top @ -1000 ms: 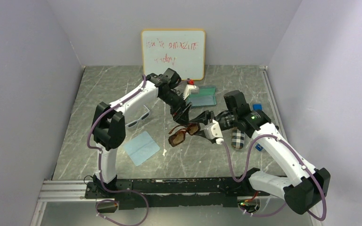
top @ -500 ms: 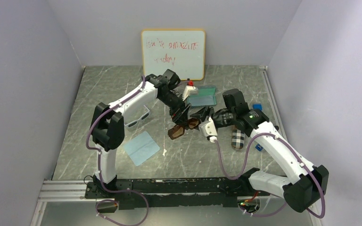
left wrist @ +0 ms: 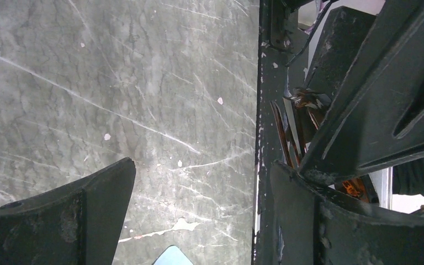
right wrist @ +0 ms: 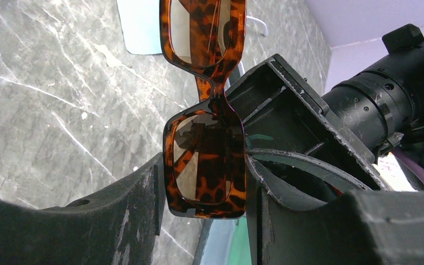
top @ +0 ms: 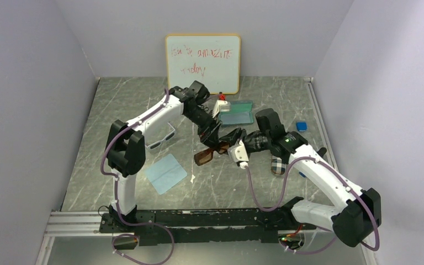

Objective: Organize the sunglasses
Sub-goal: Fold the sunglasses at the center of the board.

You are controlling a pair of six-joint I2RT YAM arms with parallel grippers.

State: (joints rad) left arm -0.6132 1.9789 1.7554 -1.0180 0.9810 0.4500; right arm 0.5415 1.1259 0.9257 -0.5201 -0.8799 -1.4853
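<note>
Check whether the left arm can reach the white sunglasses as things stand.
Probably yes. The white sunglasses lie uncovered, close beneath that arm's own forearm, and the left gripper looks open and empty, though folding back that tightly may be awkward.

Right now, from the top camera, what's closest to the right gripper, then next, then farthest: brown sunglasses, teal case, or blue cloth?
1. brown sunglasses: held in the right gripper itself.
2. teal case: just behind the gripper, toward the back.
3. blue cloth: far off to the left, near the front.
</note>
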